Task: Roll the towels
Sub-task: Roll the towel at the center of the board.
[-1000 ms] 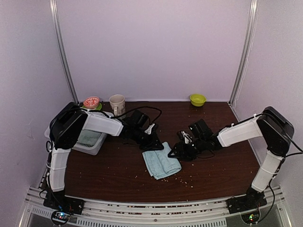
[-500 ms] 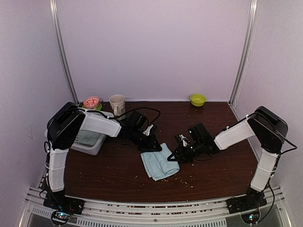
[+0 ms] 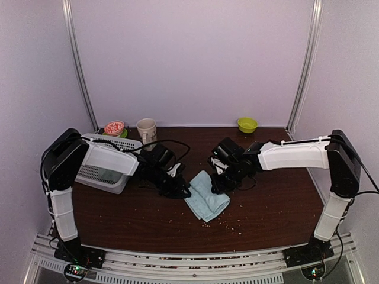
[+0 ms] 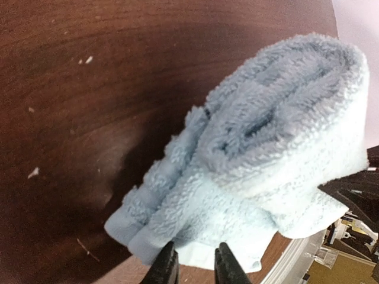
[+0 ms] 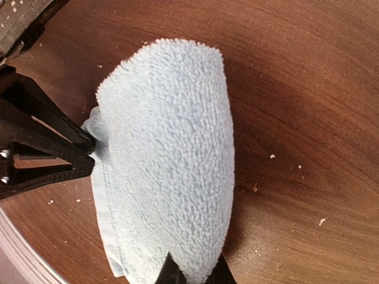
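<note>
1. The table [image 3: 278, 201] is dark wood, and its open middle serves as the rolling surface. Both arms reach in from their own sides to work there.
2. The white mesh basket [image 3: 89, 174] sits at the far left, well apart from the work. It is probably the store for towels, kept within the left arm's reach.
3. The light blue towel [image 3: 207, 198] lies mid-table between the two grippers. It is doubled into a thick, loose bundle with a rounded fold on top, not yet a tight roll.
4. The right gripper [image 5: 195, 271] pinches the towel's rounded end from the far right, its fingers pressed close with cloth between them. This grip likely steadies the fold so it does not spring open.
5. The left gripper [image 4: 193, 265] meets the towel's thin layered edge on the left, with its fingers only narrowly apart. I cannot tell whether they grip the cloth or merely touch it.
6. The mug [image 3: 146, 130] and green bowl [image 3: 247, 124] stand along the far edge, out of the way.
</note>
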You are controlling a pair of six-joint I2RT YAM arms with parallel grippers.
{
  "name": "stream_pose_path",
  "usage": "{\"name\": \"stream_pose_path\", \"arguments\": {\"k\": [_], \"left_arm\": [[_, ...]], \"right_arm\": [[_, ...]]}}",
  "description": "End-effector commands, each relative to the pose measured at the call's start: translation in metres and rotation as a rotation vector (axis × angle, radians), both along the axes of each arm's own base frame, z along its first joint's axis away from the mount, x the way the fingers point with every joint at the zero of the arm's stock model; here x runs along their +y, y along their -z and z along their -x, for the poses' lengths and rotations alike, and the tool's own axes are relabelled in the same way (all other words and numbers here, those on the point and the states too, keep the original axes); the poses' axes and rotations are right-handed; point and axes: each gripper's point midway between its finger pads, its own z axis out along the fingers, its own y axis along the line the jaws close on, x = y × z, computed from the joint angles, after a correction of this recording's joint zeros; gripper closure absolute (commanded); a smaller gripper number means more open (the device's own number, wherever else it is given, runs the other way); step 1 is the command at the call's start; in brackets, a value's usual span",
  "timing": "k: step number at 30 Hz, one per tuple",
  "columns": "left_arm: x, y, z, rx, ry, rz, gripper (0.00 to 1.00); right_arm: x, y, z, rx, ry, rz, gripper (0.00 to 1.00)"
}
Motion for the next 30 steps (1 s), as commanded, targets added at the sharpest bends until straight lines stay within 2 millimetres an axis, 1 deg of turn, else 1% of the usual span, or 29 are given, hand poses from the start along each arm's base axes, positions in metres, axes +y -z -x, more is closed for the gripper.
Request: {"name": "stream_pose_path", "arguments": {"k": [1,7,15,18,22,24,27,30], "left_arm": [[0.001,-0.019,0.000,-0.039,-0.017,0.036,0.78],[-0.004,-0.029,-0.002,-0.054,-0.015,0.070,0.79],[-0.004,-0.022,0.001,-0.035,-0.027,0.062,0.82],[-0.009,-0.029,0.001,-0.032,-0.029,0.101,0.82],[-0.019,-0.047,0.000,-0.050,-0.023,0.164,0.81],[-0.026,-0.053,0.001,-0.058,-0.012,0.179,0.81],[-0.034,-0.056,0.001,-0.059,-0.001,0.195,0.81],[-0.039,-0.052,0.001,-0.052,0.003,0.192,0.81]], "right_arm": [[-0.032,0.012,0.005,-0.094,0.016,0.306,1.00],[-0.023,0.020,0.010,-0.148,0.013,0.400,1.00],[-0.024,0.026,0.011,-0.193,0.060,0.461,1.00],[-0.022,0.028,0.015,-0.200,0.063,0.454,1.00],[-0.017,0.023,0.017,-0.216,0.066,0.434,1.00],[-0.013,0.021,0.019,-0.218,0.060,0.418,1.00],[-0.008,0.019,0.021,-0.216,0.052,0.395,1.00],[-0.003,0.020,0.024,-0.209,0.047,0.383,1.00]]}}
